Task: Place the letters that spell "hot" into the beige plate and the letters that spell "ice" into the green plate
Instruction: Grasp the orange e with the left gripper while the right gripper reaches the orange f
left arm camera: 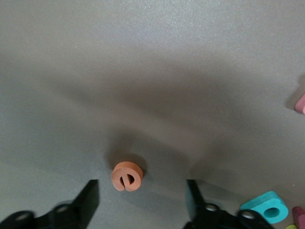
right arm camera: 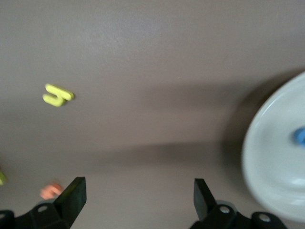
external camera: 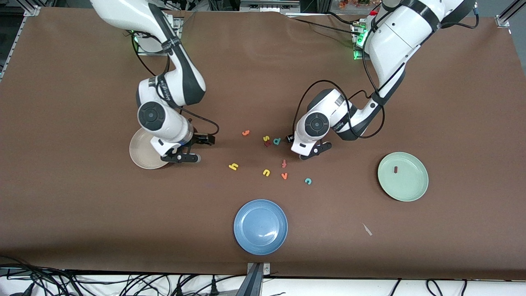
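My left gripper (external camera: 314, 151) hangs low over the table, open, and the orange "e" (left arm camera: 127, 176) lies on the cloth just ahead of its fingertips, untouched. My right gripper (external camera: 181, 155) is open and empty beside the beige plate (external camera: 141, 154), which holds the blue "o" (right arm camera: 299, 136). The dark red "i" (external camera: 395, 169) lies in the green plate (external camera: 403, 176). On the table lie the yellow "h" (external camera: 233, 166), the orange "t" (external camera: 245, 132) and the teal "c" (external camera: 307, 181). The left hand hides the "e" in the front view.
A blue plate (external camera: 260, 226) sits nearest the front camera. Other loose letters lie mid-table: a teal "d" (external camera: 277, 141), a yellow "s" (external camera: 266, 138), a pinkish-red letter (external camera: 284, 163), a yellow "u" (external camera: 266, 172) and an orange "v" (external camera: 284, 176).
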